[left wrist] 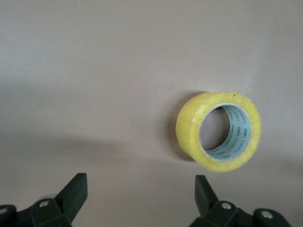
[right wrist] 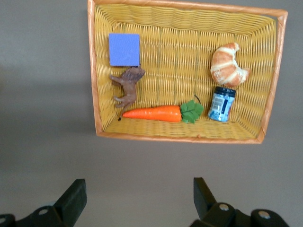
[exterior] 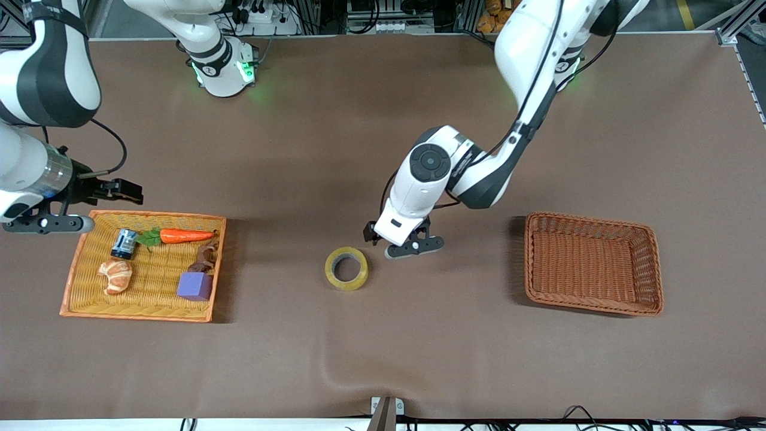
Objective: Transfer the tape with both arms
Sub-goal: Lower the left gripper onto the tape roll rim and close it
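- Your bench [exterior: 383,359] is covered edge to edge w/ a brown mat; there's a low wrinkle in it near the middle of the edge closest to the front camera.
- Tape [exterior: 346,268] lies flat on the mat, roughly mid-bench, a bit toward the front-camera edge. Nothing touches it.
- Left gripper [exterior: 400,236] hangs low just beside the tape, on the side toward the left arm's end. Fingers [left wrist: 75,189] spread wide, holding nothing; tape [left wrist: 218,131] sits clear of them.
- Right gripper [exterior: 122,190] hovers at the yellow tray's [exterior: 75,281] edge nearest the robot bases, at the right arm's end of your bench. Fingers [right wrist: 73,198] wide apart, nothing between them.
- Tray holds a carrot [exterior: 179,236], croissant [exterior: 116,275], small jar [exterior: 124,243], purple block [exterior: 194,285] & a brown toy animal [exterior: 204,257].
- Brown wicker basket [exterior: 534,263] sits toward the left arm's end, well apart from the tape.
- Along the base edge you've got cables, power strips & alu framing.
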